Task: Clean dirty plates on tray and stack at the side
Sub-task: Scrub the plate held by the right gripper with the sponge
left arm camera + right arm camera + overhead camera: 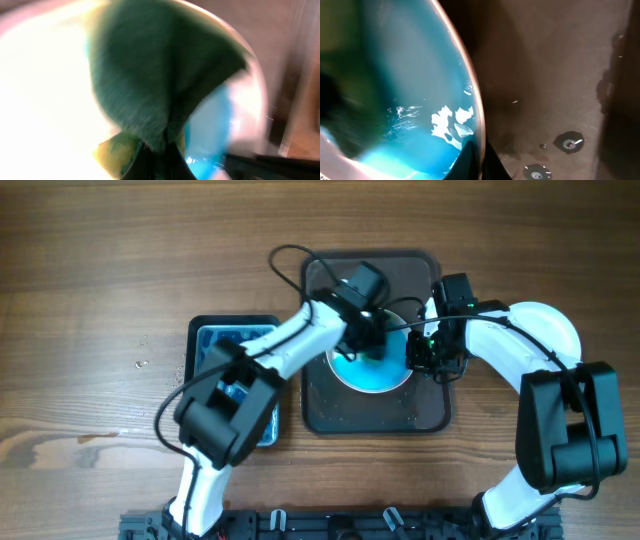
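Blue basin point(203, 350) beside tray point(330, 412), L arm point(290, 340) above

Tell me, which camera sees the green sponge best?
The left wrist camera: the green sponge fills its picture, pinched in the left gripper. Overhead, the left arm hides it. The right wrist camera shows only a dark green blur at its left edge.

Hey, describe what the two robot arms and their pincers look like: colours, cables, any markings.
Both the left arm and right arm have smooth white links joined by boxy black joints and black wrist units. Thin black cables loop along them. The left pincer and right pincer have dark, tapered fingers. No markings are readable.
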